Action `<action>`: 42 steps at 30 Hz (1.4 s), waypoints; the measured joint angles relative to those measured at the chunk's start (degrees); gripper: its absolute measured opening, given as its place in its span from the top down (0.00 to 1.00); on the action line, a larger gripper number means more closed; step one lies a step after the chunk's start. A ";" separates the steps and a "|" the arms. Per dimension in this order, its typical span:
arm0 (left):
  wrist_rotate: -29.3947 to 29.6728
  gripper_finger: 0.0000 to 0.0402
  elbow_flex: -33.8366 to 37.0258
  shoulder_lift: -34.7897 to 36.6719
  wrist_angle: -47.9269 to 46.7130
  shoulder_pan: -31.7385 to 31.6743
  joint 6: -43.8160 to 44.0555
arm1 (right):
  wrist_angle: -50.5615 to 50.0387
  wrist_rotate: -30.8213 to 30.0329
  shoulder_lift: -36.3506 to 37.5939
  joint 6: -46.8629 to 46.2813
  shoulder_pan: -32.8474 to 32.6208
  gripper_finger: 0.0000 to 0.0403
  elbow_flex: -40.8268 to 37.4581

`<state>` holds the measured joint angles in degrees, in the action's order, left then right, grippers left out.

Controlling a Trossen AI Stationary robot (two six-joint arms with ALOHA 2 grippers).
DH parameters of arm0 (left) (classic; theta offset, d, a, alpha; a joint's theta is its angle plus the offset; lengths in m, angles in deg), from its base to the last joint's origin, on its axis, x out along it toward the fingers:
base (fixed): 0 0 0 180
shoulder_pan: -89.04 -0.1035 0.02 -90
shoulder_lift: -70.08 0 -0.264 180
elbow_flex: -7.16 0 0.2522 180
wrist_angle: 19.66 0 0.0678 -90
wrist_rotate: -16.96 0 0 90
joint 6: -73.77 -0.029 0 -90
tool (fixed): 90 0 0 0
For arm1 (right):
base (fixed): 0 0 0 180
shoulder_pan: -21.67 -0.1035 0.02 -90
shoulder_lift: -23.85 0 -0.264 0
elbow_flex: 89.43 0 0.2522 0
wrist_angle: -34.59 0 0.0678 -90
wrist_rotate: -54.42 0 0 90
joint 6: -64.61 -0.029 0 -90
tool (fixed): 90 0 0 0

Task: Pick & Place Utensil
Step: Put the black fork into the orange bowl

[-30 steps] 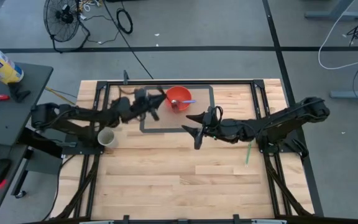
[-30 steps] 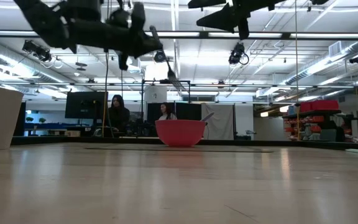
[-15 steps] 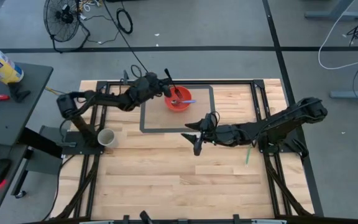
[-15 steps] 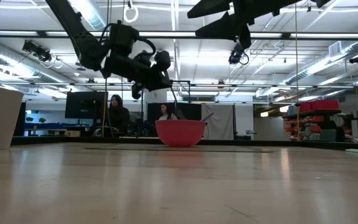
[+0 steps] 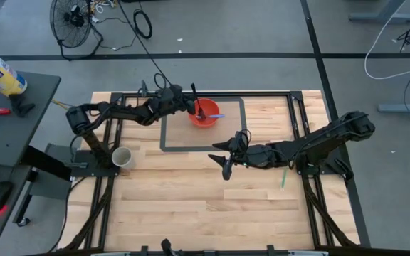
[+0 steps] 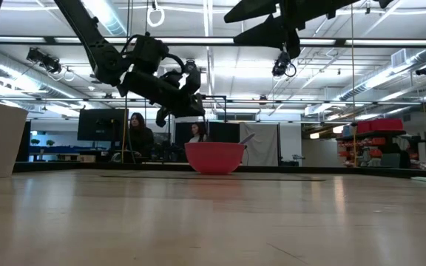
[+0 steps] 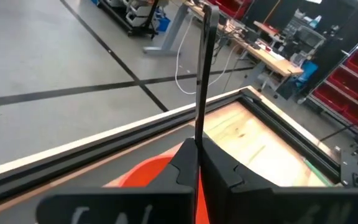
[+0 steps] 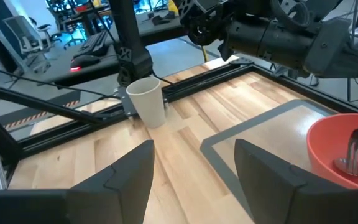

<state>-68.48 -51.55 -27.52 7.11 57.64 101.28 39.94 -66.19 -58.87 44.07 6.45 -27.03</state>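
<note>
My left gripper (image 5: 187, 107) hovers at the left rim of the red bowl (image 5: 205, 114), shut on a thin dark utensil (image 7: 202, 74) that crosses its fingertips. The bowl stands on the grey-outlined mat and holds a blue-handled utensil (image 5: 216, 115). In the low view the left gripper (image 6: 180, 100) hangs above and left of the bowl (image 6: 214, 157). My right gripper (image 5: 224, 153) waits open, above the table just near of the mat. A green utensil (image 5: 284, 175) lies flat on the table at the right. My left gripper pinches the dark utensil's shaft (image 7: 199, 134) between its two fingers. The long handle rises across the fingertips toward the far edge, over the bowl's far-left rim. The utensil is lifted clear of the table. Its fork end sticks out below the fingers, into the bowl.
A paper cup (image 5: 122, 157) stands upright on the table's left side, near the left arm's base. A black frame (image 5: 301, 114) borders the table. Bare wood stretches across the near half of the table.
My left gripper has swung with the dark utensil from the mat's left side toward the far edge and the red bowl, and has come down lower beside the bowl's rim. The utensil stays shut in its fingers. My right gripper has drifted slightly toward the near edge.
</note>
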 joint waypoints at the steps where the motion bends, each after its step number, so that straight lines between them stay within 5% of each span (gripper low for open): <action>1: 0.01 0.98 0.00 0.00 -0.07 0.00 0.16 | 0.02 0.00 0.00 0.00 0.00 0.45 0.00; 31: 1.25 0.98 0.00 -3.78 4.32 -4.20 8.07 | 0.57 -0.02 0.00 -0.17 0.02 0.45 0.00; 42: -3.99 0.98 0.00 -3.72 5.77 -4.16 9.54 | 0.55 -0.02 0.02 -0.20 0.02 0.45 0.00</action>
<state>-72.47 -51.55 -31.24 12.89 53.48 110.82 40.49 -66.21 -58.85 43.88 6.47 -27.03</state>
